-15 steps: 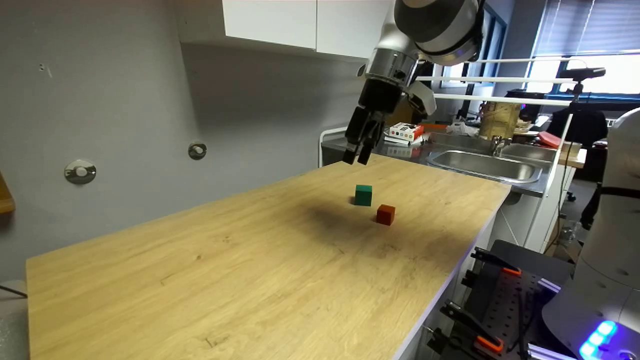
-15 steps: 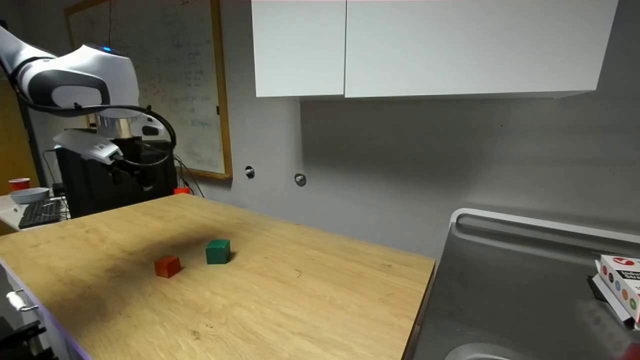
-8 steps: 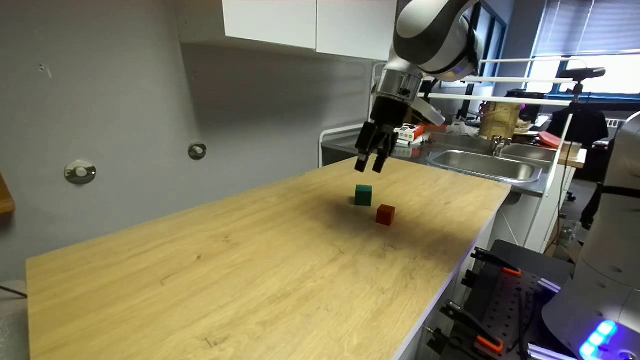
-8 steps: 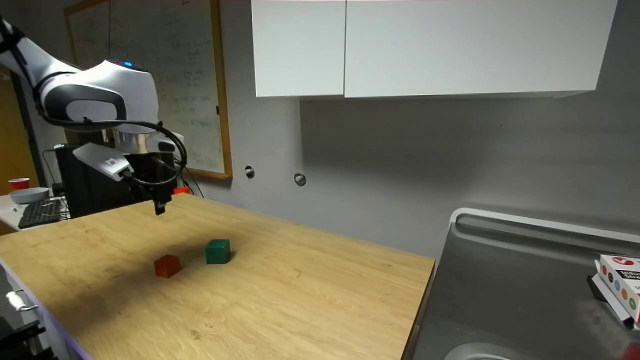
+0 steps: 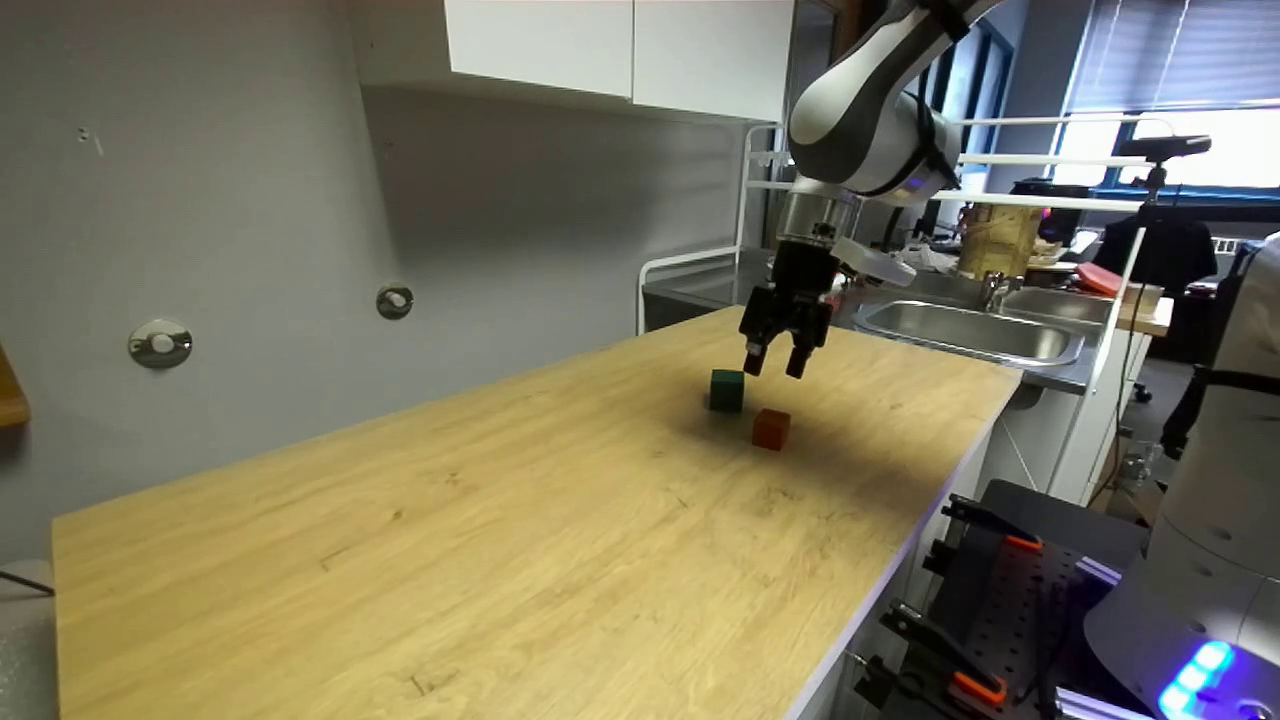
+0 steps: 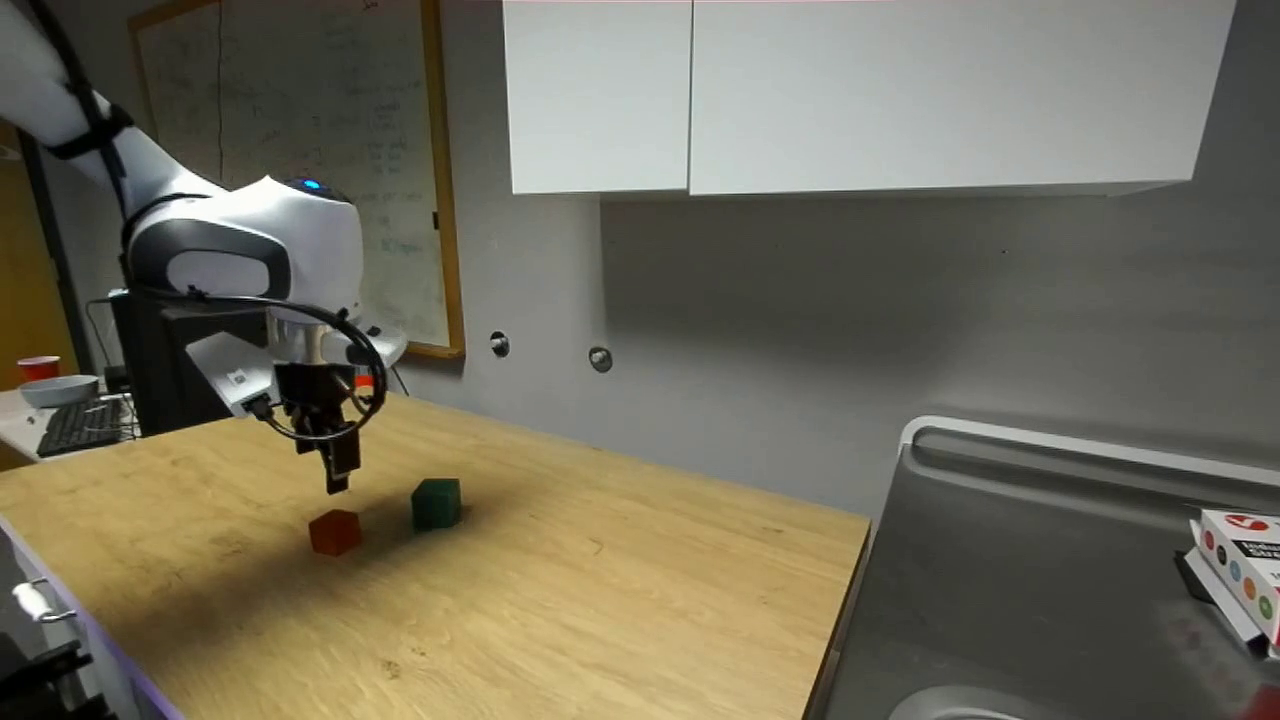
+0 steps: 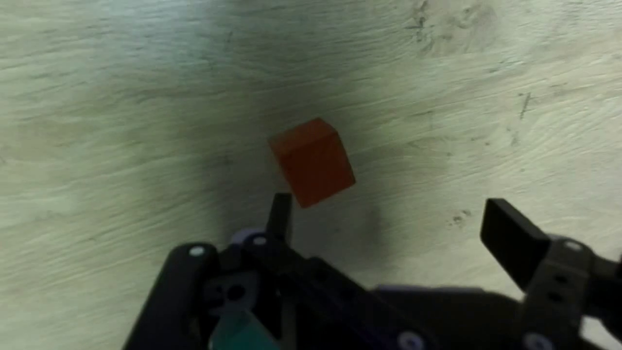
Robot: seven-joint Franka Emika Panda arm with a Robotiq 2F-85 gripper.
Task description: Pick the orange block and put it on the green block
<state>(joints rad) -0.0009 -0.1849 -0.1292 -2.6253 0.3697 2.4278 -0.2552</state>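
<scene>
The claw (image 5: 776, 364) is now lowered nearer the orange block (image 7: 318, 167), held wide and empty. Through off-centre descent, that block may be knocked aside.

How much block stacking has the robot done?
None yet: the orange block and green block sit apart on the table. In hand: the open gripper hangs near the orange block, holding nothing. Left: grab it and set it on the green one.

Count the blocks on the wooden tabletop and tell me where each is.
2. The orange block lies nearer the robot's base; the green block sits apart from it, nearer the wall, partly hidden by the pincer in the wrist view. No others show.
</scene>
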